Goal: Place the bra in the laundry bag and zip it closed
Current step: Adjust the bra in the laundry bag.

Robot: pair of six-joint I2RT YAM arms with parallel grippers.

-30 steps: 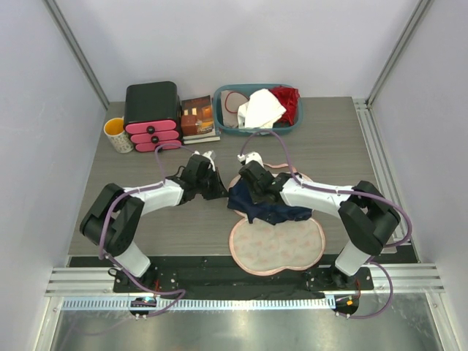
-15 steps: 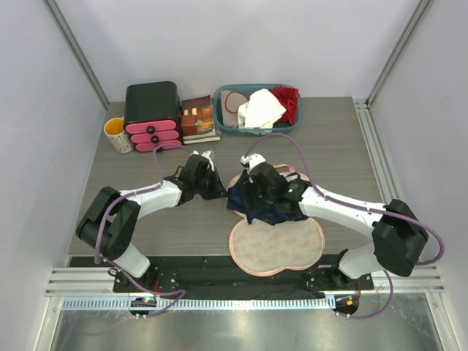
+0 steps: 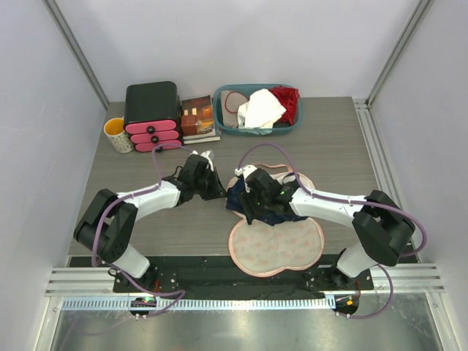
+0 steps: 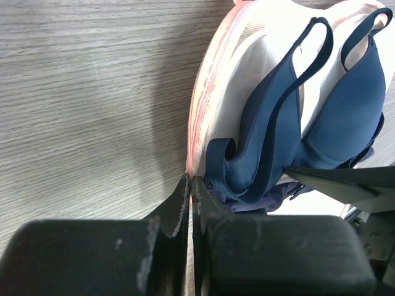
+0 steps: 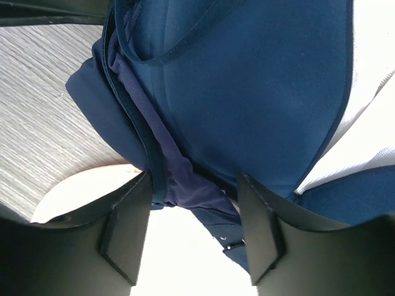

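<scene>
Right gripper (image 5: pixel 193 206) fingers (image 5: pixel 126 228) spread apart, low over the navy bra (image 5: pixel 247 92). Bunched bra fabric and a thin strap sit between the fingers, not pinched. White laundry bag (image 5: pixel 185 268) lining underneath and at right. Grey wood-grain counter (image 5: pixel 37 123) at left.

No legible text anywhere. Book (image 3: pixel 197 117) cover beside the teal basket (image 3: pixel 257 131) is too small to read. Nothing readable on the laundry bag (image 3: pixel 278 248), bra (image 4: pixel 352 117), drawer box (image 3: pixel 151 102) or mug (image 3: pixel 117 134).
</scene>
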